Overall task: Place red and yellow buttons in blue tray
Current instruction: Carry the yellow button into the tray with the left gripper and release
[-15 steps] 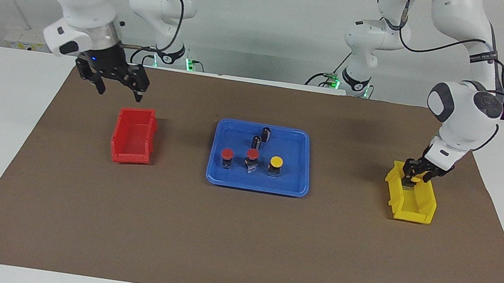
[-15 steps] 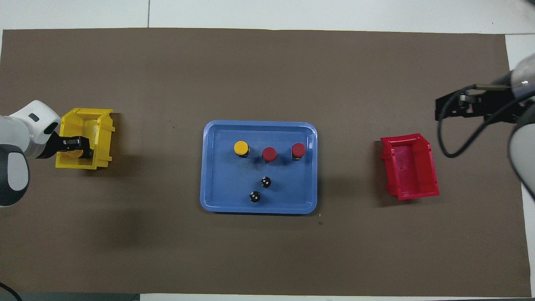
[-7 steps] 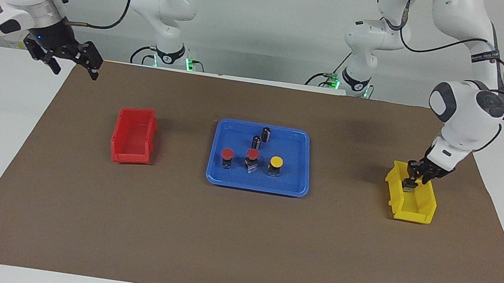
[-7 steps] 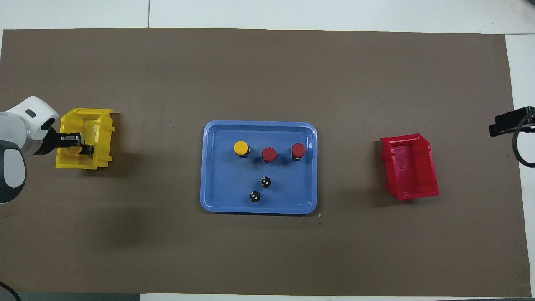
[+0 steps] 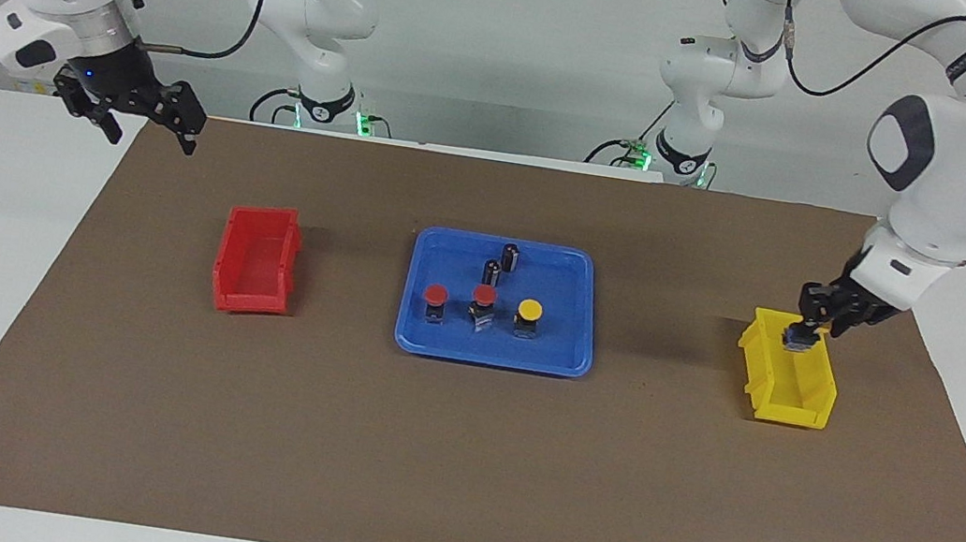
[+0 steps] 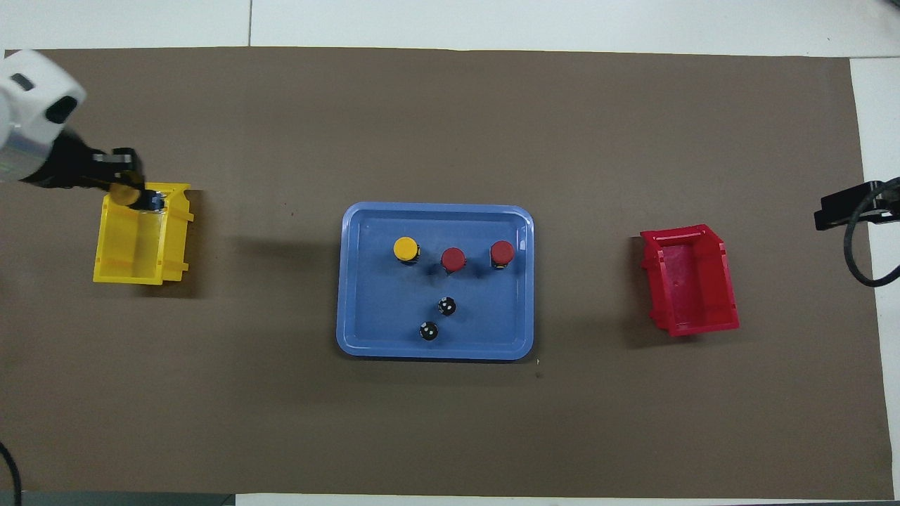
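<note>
The blue tray (image 5: 490, 357) (image 6: 436, 351) lies at the table's middle. In it stand two red buttons (image 5: 436, 294) (image 5: 484, 296) and one yellow button (image 5: 529, 310) in a row; they also show in the overhead view (image 6: 502, 251) (image 6: 453, 258) (image 6: 406, 248). My left gripper (image 5: 798, 337) (image 6: 128, 190) is shut on the other yellow button (image 6: 126, 194) and holds it just above the yellow bin (image 5: 783, 389). My right gripper (image 5: 149, 128) is open and empty, up in the air over the mat's edge at the right arm's end.
Two dark cylinders (image 5: 510, 256) (image 5: 492, 270) stand in the tray, nearer to the robots than the buttons. A red bin (image 5: 257, 263) (image 6: 689, 281) sits toward the right arm's end. The yellow bin (image 6: 133, 246) sits toward the left arm's end.
My left gripper has risen out of the yellow bin with the yellow button in it. My right gripper has swung away from over the red bin toward the table's edge.
</note>
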{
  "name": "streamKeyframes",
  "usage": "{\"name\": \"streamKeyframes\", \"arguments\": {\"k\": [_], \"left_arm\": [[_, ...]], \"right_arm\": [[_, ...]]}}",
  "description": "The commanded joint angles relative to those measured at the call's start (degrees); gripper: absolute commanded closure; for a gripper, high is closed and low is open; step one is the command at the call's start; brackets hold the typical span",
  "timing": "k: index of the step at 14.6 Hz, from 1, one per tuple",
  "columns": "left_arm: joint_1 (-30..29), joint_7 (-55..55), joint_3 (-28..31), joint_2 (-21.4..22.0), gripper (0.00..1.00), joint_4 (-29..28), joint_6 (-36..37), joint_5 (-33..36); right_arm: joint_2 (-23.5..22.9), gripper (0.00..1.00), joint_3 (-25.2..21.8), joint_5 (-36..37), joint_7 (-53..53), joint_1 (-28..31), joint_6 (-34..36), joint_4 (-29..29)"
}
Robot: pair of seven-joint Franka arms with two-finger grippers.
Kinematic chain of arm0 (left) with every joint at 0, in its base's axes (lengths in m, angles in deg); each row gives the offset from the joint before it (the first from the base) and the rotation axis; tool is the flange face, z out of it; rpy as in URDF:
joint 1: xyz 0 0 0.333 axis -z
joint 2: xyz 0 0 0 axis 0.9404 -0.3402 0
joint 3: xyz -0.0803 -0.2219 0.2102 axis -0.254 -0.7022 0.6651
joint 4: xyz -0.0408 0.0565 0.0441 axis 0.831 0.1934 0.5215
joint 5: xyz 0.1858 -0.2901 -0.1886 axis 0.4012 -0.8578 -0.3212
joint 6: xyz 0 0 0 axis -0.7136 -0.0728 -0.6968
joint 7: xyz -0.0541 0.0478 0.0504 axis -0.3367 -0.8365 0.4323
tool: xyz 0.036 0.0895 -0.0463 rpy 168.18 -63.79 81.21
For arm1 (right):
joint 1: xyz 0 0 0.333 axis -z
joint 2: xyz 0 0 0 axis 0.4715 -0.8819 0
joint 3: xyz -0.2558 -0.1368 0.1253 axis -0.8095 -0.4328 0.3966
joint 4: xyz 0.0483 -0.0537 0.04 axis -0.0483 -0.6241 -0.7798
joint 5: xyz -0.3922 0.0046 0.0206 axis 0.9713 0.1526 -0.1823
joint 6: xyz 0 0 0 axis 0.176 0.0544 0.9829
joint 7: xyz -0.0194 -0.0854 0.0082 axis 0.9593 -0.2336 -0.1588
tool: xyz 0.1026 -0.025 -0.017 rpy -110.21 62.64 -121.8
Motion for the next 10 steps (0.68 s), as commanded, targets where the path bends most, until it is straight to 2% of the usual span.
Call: {"name": "streamKeyframes", "arguments": {"k": [1,3,5,10], "left_arm": [[13.2,16.3,0.7,-1.6,0.99,-3.4,-5.5,0.5],[16.1,17.1,0.6,-1.9,0.99,-7.8,-9.0,-0.6],[18.3,17.6,0.5,-2.1,0.99,-13.0,-15.6,-1.1],[19.6,17.9,0.5,-4.3,0.99,-16.1,-21.6,-1.2]], "right_arm": [[0.7,0.0,0.3,0.8,0.1,0.0,0.0,-0.7],[0.7,0.0,0.3,0.8,-0.1,0.0,0.0,-0.9],[0.7,0.0,0.3,0.8,-0.2,0.0,0.0,-0.8],[0.7,0.0,0.3,0.8,-0.3,0.0,0.0,-0.9]]}}
